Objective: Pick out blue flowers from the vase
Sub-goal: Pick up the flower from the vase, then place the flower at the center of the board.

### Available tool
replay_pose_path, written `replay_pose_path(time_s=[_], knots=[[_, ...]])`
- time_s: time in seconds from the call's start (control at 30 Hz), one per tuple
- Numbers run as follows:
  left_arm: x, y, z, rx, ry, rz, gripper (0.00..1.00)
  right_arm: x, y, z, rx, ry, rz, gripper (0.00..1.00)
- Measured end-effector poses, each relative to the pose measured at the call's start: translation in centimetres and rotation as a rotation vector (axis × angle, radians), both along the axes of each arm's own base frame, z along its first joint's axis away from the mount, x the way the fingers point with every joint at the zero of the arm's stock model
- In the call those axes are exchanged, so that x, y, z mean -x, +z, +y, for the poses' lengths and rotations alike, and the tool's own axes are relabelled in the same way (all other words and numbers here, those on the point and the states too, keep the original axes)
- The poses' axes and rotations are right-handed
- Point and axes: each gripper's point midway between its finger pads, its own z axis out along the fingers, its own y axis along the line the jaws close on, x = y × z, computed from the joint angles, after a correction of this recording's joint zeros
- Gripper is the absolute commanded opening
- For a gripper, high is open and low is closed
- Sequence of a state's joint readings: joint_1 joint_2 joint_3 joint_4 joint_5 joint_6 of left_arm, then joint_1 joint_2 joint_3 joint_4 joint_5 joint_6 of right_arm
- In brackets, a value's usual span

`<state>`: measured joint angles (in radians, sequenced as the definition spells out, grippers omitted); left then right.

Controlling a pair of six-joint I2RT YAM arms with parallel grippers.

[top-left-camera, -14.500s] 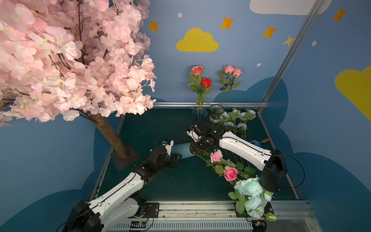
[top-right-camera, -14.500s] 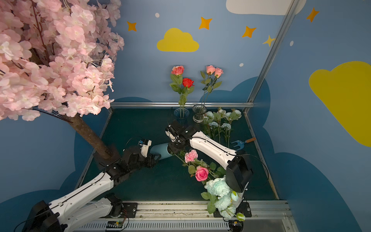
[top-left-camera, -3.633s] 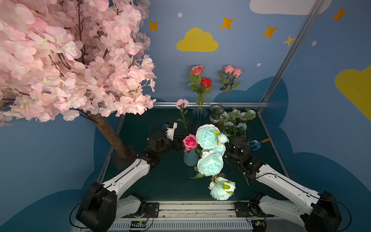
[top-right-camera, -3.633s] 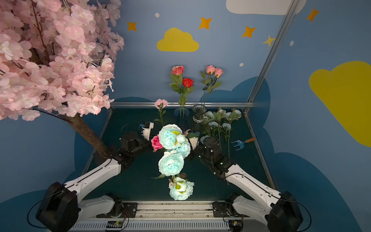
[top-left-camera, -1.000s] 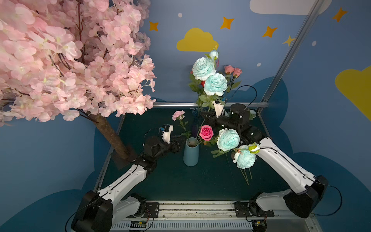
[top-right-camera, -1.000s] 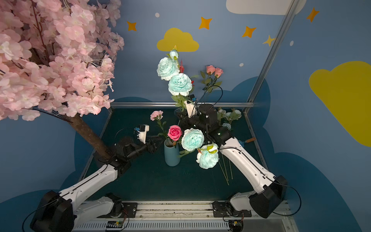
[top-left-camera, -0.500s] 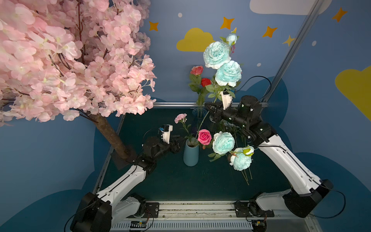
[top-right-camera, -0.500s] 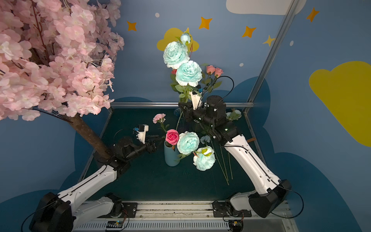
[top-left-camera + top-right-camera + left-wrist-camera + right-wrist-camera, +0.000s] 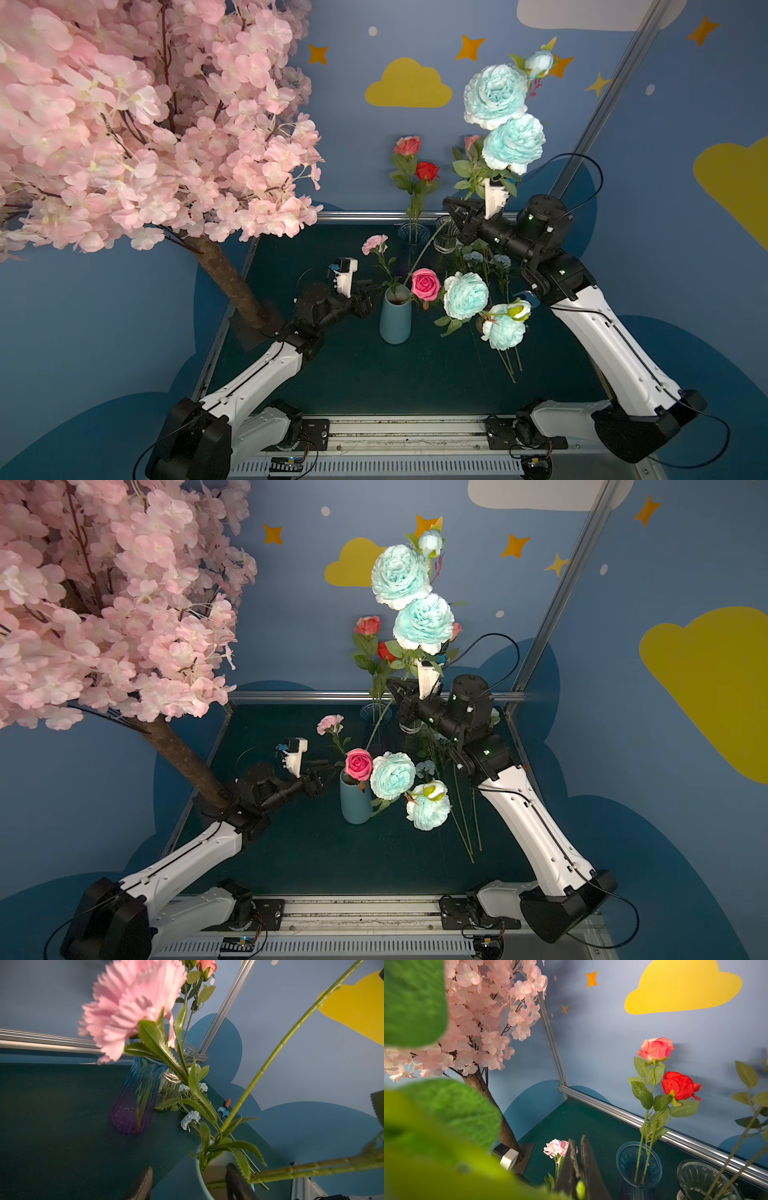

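The light blue vase (image 9: pixel 395 320) stands upright on the green floor, mid-scene in both top views. My left gripper (image 9: pixel 371 296) is shut on its upper part, which fills the gap between the fingers (image 9: pixel 143 1184). My right gripper (image 9: pixel 452 210) is shut on the green stalk (image 9: pixel 291 1032) of a blue flower stem, raised high at the back right. That stem's two large heads (image 9: pixel 494 97) and a bud tower above it, and its lower end reaches the vase mouth. Two more blue flowers (image 9: pixel 465 296) lean out of the vase to the right.
A pink rose (image 9: pixel 425 282) and a pink carnation (image 9: pixel 374 244) stay in the vase. Two glass vases (image 9: pixel 638 1159) with roses stand at the back wall. Small blue flowers (image 9: pixel 190 1119) and a toy fork (image 9: pixel 223 1110) lie at the right. The pink tree (image 9: pixel 232 278) fills the left.
My right gripper has carried the blue stem higher and further right, drawing the stalk up out of the vase. The leaning blue heads have sunk a little. The left arm has stayed put.
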<state>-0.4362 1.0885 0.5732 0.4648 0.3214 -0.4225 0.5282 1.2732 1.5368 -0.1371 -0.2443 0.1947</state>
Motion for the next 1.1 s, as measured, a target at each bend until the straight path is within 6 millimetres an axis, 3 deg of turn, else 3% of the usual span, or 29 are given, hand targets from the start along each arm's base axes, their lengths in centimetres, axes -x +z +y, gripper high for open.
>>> replay_pose_path(time_s=[0.17,0.4,0.77,0.93,1.1], knots=[[0.0,0.0,0.0,0.0,0.0,0.0,0.57,0.9,0.1,-2.5,0.005,-0.075,-0.032,0.0],[-0.1,-0.3,0.0,-0.003,0.0,0.007,0.57,1.7,-1.2,-6.4,0.031,-0.205,-0.053,0.0],[-0.2,-0.3,0.0,-0.005,0.004,0.008,0.57,1.6,-2.8,-12.0,0.056,-0.398,-0.025,0.0],[-0.2,-0.4,0.0,-0.006,0.008,0.01,0.57,1.0,-5.6,-14.5,0.108,-0.498,0.062,0.0],[-0.1,-0.7,0.1,-0.01,0.007,0.012,0.57,0.3,-10.9,-17.1,0.2,-0.581,0.23,0.0]])
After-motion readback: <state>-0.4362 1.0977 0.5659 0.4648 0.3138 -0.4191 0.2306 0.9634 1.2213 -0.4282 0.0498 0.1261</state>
